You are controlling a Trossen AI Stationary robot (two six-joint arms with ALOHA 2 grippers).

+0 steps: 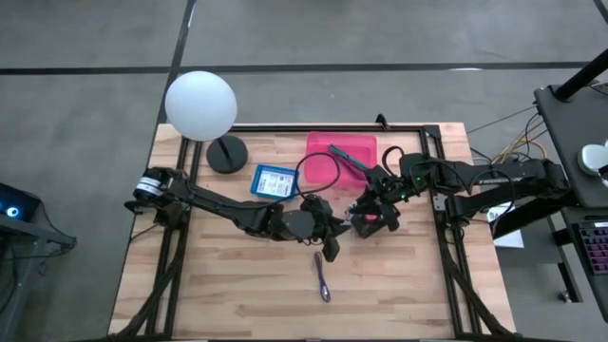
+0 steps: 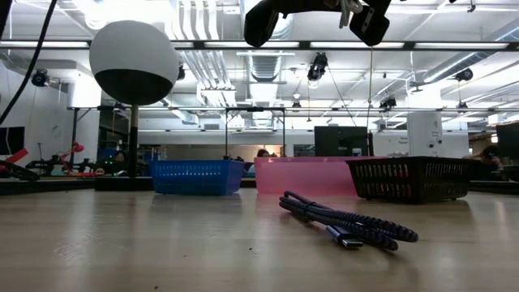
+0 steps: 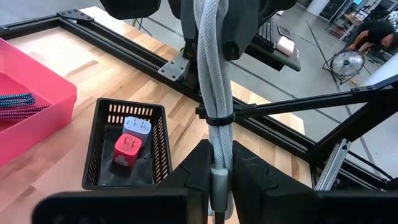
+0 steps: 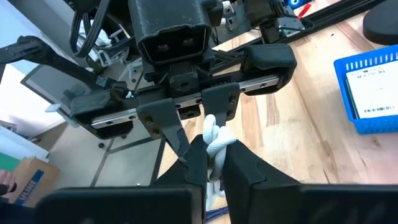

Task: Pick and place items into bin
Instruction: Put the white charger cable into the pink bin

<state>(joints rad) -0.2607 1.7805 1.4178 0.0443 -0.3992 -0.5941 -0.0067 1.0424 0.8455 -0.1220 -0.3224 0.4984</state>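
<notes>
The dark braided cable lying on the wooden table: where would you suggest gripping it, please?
Take the dark braided cable mid-length from above, fingers closing across it. It lies flat on the wooden table, folded into a narrow bundle, so the middle should catch both strands.

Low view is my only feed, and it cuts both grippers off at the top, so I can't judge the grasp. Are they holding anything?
Observer: Yes. The left gripper and right gripper are both shut on one pale braided cable, stretched between them.
Operator: Anything inside the black basket?
Observer: Two plug adapters, a red adapter and a pale blue adapter.
</notes>
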